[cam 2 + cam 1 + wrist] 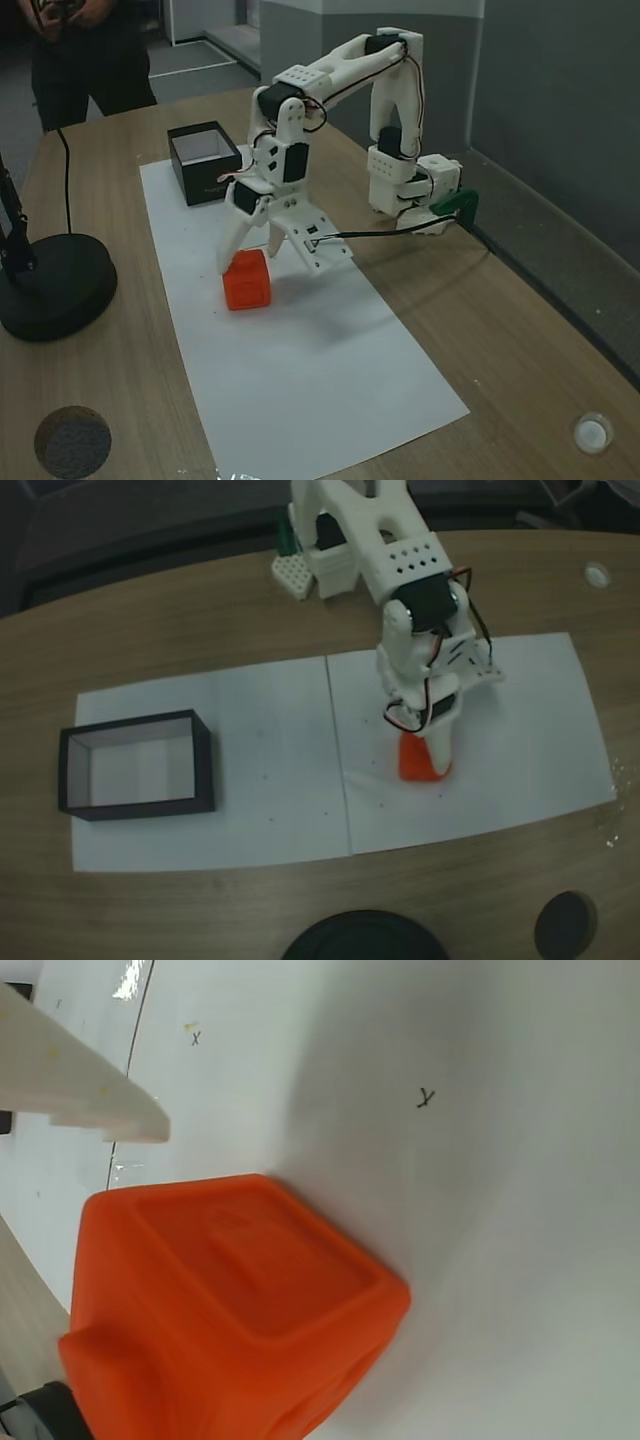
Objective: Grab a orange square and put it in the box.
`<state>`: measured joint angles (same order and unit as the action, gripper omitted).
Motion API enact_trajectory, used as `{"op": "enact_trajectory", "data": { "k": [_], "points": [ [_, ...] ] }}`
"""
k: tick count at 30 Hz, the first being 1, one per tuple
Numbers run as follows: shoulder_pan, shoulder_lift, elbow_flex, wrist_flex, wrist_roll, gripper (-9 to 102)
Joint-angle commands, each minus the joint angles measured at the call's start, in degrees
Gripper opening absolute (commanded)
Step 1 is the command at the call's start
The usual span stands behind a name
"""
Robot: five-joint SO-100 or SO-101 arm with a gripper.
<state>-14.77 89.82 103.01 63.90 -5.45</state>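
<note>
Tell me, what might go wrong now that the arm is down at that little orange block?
The open jaws straddle the orange square unevenly, so closing could push it aside rather than grip it. The box sits well away across the paper, so a weak hold might drop the square on the way or catch it on the thin black wall.

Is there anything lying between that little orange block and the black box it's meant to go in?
Nothing visible. In both fixed views, only bare white paper lies between the small orange plastic cube and the black-walled open box. The white two-finger gripper is open, down around the cube.
</note>
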Motion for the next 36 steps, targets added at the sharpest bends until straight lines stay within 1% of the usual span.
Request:
{"op": "enact_trajectory", "data": {
  "k": [1,6,8,10,11,22,24,27,32,36],
  "points": [
    [-2.11,-0.09,-1.49,-0.7,0.35,33],
    [-3.87,-2.02,-1.49,-1.58,0.44,32],
    [-3.52,-2.55,-1.49,-1.58,0.35,26],
    [-2.99,-2.72,-1.49,-2.55,0.35,13],
    [-2.55,-2.72,-1.49,-2.81,0.35,9],
    [0.35,-1.49,-2.29,-1.76,-0.18,9],
    [1.93,0.09,-4.31,0.62,-0.53,9],
    [5.71,4.31,-10.02,5.8,-3.96,9],
    [15.29,10.72,-22.76,15.29,-10.99,9],
    [23.47,12.3,-31.99,19.69,-16.08,9]
  ]
}}
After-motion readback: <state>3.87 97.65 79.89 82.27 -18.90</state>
